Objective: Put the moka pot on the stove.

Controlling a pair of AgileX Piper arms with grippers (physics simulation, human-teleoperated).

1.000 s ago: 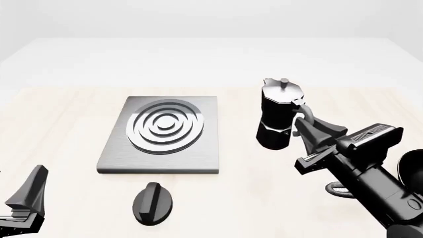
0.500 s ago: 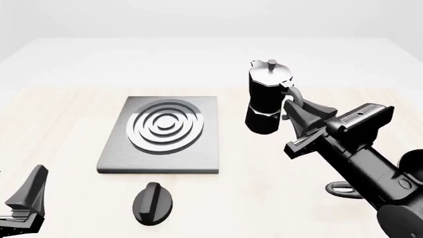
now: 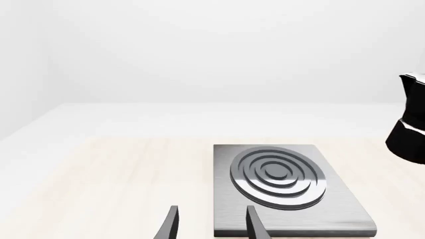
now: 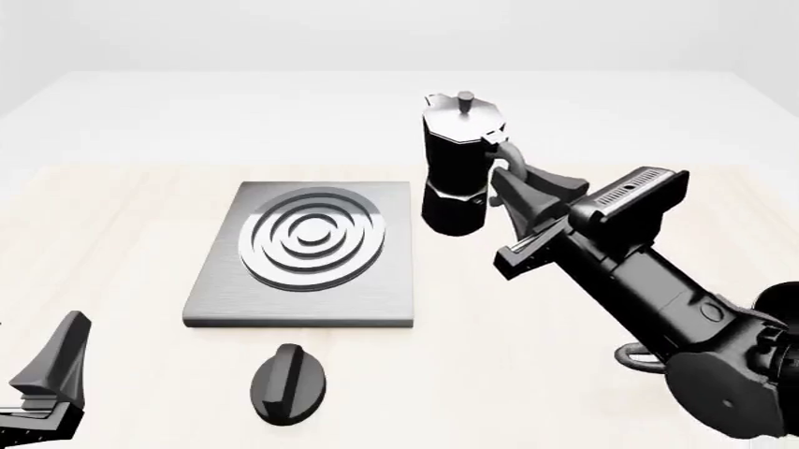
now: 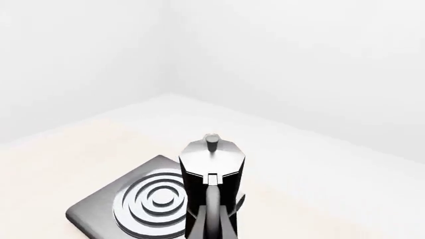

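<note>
The right hand (image 4: 515, 187) grips the moka pot (image 4: 457, 168) by its side handle and holds it upright above the tabletop (image 4: 112, 210). The stove (image 4: 306, 253) lies to the left and lower in the front view. The left hand (image 4: 50, 379) is idle, fingers apart.

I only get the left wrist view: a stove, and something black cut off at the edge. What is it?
Observer: A moka pot with a silver lid and a black knob.
Operator: Is it just standing there?
Observer: No, the right gripper holds it by its side handle, upright, just right of the stove's far corner.
Operator: Anything else I'm missing?
Observer: A black oval knob lies on the table in front of the stove, nearer the arms.
</note>
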